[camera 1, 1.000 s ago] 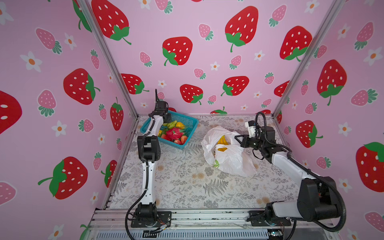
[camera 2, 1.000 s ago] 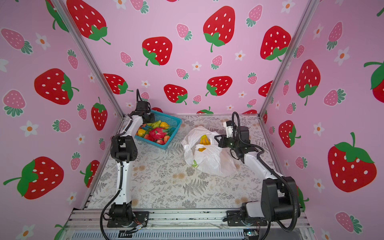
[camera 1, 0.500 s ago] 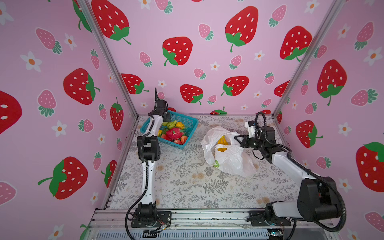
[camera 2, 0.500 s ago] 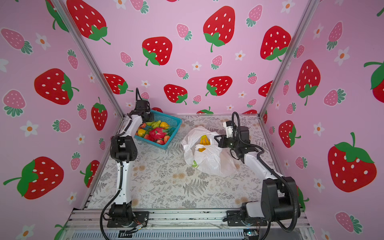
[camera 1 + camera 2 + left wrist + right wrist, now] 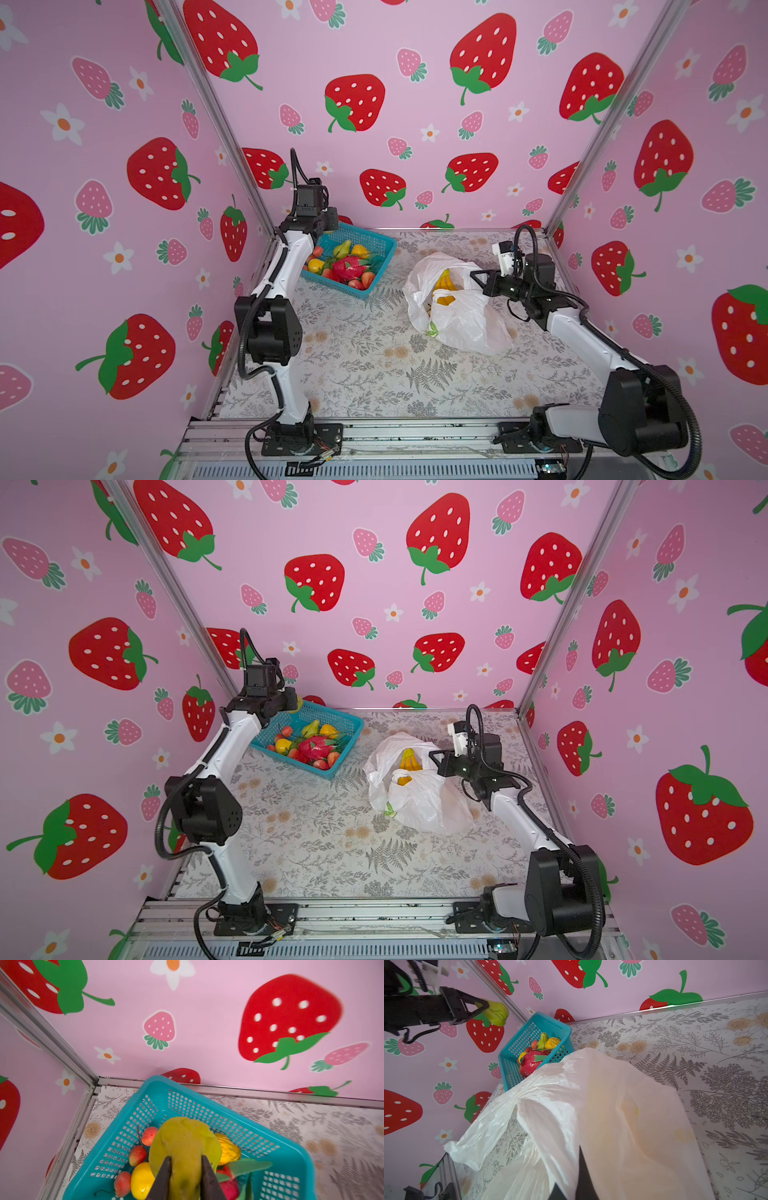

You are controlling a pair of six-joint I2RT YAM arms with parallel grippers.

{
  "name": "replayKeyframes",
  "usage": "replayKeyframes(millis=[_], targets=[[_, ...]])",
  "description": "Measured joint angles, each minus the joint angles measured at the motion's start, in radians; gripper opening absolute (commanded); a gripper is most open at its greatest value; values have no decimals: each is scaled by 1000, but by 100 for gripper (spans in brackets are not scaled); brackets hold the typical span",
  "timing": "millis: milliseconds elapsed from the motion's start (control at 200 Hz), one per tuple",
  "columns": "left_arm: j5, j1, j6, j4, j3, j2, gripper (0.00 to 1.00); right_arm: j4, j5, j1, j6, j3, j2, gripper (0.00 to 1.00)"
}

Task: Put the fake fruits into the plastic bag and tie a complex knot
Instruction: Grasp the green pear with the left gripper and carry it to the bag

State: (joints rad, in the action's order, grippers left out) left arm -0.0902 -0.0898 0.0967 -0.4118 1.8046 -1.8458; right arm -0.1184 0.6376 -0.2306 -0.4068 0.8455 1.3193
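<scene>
Left jaws (image 5: pixel 185 1169) clenched on ridged yellow-green plastic fruit (image 5: pixel 185 1142), above teal mesh basket (image 5: pixel 207 1109) at counter's far-left corner; translucent white plastic bag (image 5: pixel 453 307) toward far-right, rim pinched in right jaws (image 5: pixel 572 1188).

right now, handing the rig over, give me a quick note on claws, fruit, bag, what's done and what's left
Left claw: shut on a green ridged fruit, held above the teal basket.
Right claw: shut on the plastic bag, holding an edge of its mouth up.
Bag lies on the table right of the basket; a yellow banana bunch is already inside.
Still in the basket: pink dragon fruit, lemon, strawberries and other fruits.
Left to do: carry the green fruit over and drop it in, move the remaining fruits, then tie the handles. No knot yet.
</scene>
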Motion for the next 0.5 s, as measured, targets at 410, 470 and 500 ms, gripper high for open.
replayKeyframes(millis=[410, 470, 500], targets=[[70, -323, 156, 137, -825, 613, 22, -17, 0, 0, -16, -5, 0, 0], [85, -366, 174, 131, -876, 651, 22, -17, 0, 0, -16, -5, 0, 0], [96, -383, 185, 130, -896, 666, 22, -17, 0, 0, -16, -5, 0, 0]])
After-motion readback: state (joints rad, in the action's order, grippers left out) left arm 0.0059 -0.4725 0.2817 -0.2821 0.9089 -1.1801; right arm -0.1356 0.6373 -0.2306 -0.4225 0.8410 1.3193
